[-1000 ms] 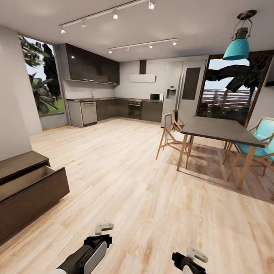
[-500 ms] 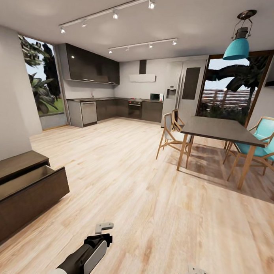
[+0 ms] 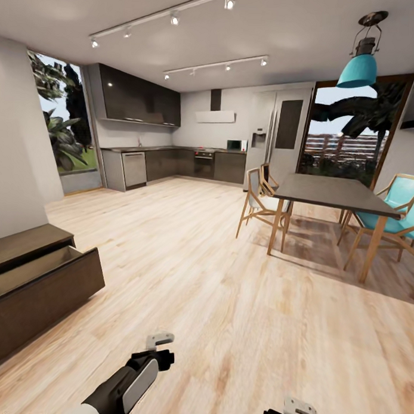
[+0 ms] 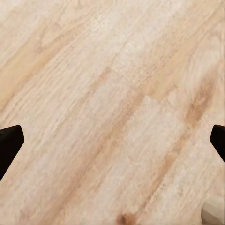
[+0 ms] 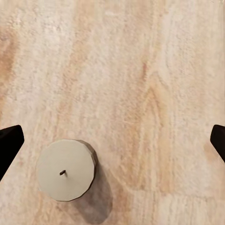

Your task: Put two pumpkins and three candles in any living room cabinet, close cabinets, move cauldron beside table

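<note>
One cabinet [image 3: 40, 285] drawer stands open by the left wall. A candle [image 5: 65, 169] sits on the floor under the spread, empty right tool [image 5: 112, 140]. The left tool [image 4: 112, 140] is spread too. Most work looks undone.

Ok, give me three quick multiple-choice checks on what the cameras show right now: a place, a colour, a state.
1. Where does the candle stand?
A. on the wood floor
B. inside the drawer
C. on the dining table

2. What colour is the pendant lamp?
A. red
B. turquoise
C. black

3. How is the cabinet drawer?
A. shut
B. pulled open
C. removed

Answers: 1 A, the right wrist view shows it upright on floorboards; 2 B, its shade is turquoise; 3 B, the drawer front stands out from the body.
</note>
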Motion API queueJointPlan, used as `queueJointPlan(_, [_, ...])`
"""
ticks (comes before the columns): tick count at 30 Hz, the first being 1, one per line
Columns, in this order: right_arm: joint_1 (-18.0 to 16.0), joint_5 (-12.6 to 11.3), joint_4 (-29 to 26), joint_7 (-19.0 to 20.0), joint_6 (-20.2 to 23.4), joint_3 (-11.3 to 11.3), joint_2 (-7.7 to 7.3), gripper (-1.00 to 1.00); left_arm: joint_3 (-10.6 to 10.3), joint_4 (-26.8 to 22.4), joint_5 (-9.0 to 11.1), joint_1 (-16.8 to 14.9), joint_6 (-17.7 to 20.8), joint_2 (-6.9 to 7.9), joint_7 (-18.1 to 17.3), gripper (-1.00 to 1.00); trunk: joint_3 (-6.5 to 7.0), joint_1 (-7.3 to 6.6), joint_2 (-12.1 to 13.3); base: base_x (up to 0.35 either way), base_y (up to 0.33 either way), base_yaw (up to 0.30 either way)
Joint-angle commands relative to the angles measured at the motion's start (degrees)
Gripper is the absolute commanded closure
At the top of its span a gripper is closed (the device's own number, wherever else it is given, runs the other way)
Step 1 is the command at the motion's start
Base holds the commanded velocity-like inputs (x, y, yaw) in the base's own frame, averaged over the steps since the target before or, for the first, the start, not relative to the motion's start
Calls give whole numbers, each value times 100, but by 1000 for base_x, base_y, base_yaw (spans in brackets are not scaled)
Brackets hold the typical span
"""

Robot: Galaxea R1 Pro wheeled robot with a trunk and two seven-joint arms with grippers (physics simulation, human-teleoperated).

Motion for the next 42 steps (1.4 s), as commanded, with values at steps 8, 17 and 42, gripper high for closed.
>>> queueJointPlan(8, [-4,248,43,196,-248,54,-1,-100,870,-2030,1238,-5,2393,807,-290,-100,-150,175,-325,0,0,0])
queueJointPlan(17, [-4,295,42,310,-316,61,1,-100,1498,-3082,1637,-5,3393,934,-300,-100,-312,373,-686,0,0,0])
queueJointPlan(42, [-4,286,-22,319,-719,1024,9,-100,1537,-3089,2264,-5,3433,949,-275,-100,-867,669,-1184,0,0,0])
